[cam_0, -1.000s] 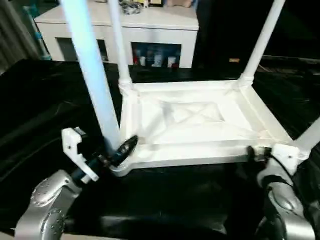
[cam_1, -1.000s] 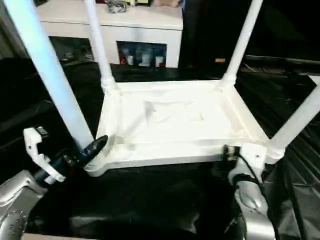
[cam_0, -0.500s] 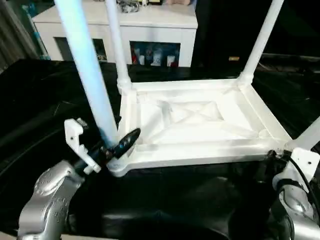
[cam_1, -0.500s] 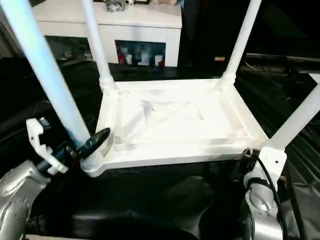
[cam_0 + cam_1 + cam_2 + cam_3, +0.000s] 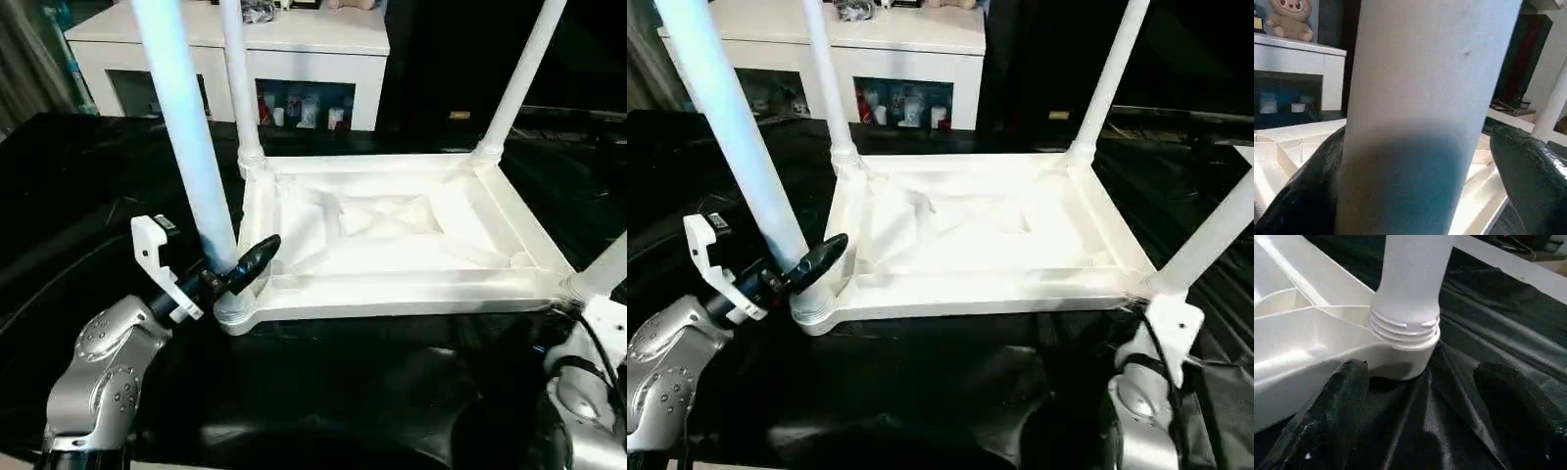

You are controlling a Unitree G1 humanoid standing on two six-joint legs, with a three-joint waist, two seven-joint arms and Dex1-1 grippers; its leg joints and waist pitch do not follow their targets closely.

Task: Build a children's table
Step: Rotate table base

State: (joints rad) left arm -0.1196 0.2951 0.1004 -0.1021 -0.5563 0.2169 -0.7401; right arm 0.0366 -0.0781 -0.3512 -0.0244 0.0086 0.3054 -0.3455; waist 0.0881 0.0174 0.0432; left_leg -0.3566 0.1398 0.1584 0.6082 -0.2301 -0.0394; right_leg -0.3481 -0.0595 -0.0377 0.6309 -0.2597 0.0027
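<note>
The children's table lies upside down, its ribbed white top [image 5: 392,294] on black sheeting and its legs pointing up. My left gripper [image 5: 235,264] is open around the near-left leg [image 5: 186,127] just above its corner socket, one black finger [image 5: 1298,196] on each side of the tube. My right gripper [image 5: 1422,369] is open and low at the near-right corner, its fingers [image 5: 1337,401] short of the socket. The near-right leg [image 5: 1410,279] stands in that socket with threads [image 5: 1403,325] still showing. Both far legs [image 5: 235,78] [image 5: 519,78] stand upright.
Black plastic sheeting [image 5: 343,392] covers the work surface around the table. A white cabinet [image 5: 323,39] with glass-fronted compartments stands behind it, close to the far legs. A plush toy [image 5: 1286,19] sits on that cabinet.
The camera has hardly shifted. My right gripper has moved to the right along the table's near edge, toward the near-right corner. My left gripper stays at the near-left leg, its wrist slightly turned.
</note>
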